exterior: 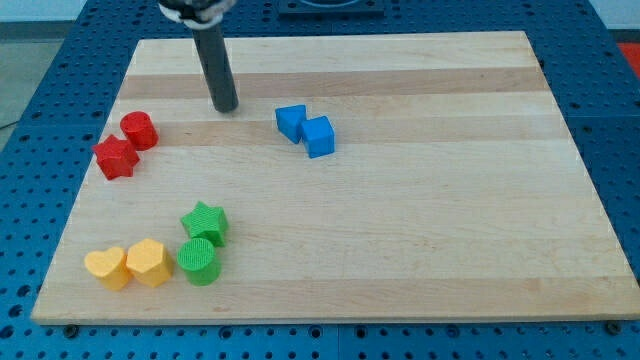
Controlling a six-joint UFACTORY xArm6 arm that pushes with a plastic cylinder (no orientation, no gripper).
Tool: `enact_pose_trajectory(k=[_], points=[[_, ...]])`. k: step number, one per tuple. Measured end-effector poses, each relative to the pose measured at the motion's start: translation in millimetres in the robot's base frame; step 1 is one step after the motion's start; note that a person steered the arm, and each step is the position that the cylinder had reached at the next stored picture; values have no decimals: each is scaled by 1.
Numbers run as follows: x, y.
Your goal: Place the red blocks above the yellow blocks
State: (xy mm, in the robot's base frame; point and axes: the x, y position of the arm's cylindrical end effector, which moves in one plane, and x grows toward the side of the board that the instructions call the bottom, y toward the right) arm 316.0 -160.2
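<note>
**Q:** Where's the rod?

**Me:** My tip point(226, 107) sits on the wooden board point(420, 230) near the view's top left. It's a plain dark rod, so there's nothing on it to open or close, and it's holding nothing. It touches no block.

**Q:** Red blocks?

**Me:** Two, at the view's left edge of the board. The red cylinder point(139, 130) is the upper one; the red star-ish block point(116, 157) touches it, just below and left. Both lie below and left of my tip, near but apart from it.

**Q:** Yellow ones?

**Me:** Two, at the view's bottom left corner. The yellow heart point(107, 267) is on the left, and the second yellow block point(149, 262) touches it on the right; I'd call it a hexagon or pentagon, can't tell which. The reds are above the yellows in the view, well apart, with bare board between.

**Q:** Anything else?

**Me:** The green star point(205, 222) sits right above the green cylinder point(199, 260), touching it. The cylinder is just beside the second yellow block. The blue pair is right of my tip, towards the top middle: the blue cube point(319, 136), with another blue block point(291, 121) touching its upper left, shape unclear. The board rests on a blue perforated table point(610, 60).
</note>
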Motion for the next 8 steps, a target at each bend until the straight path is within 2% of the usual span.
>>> enact_pose_trajectory(k=[1,2,4,5,7,8], points=[[-12,-54],[14,-85],[108,-86],[132,-86],[140,-86],[167,-84]])
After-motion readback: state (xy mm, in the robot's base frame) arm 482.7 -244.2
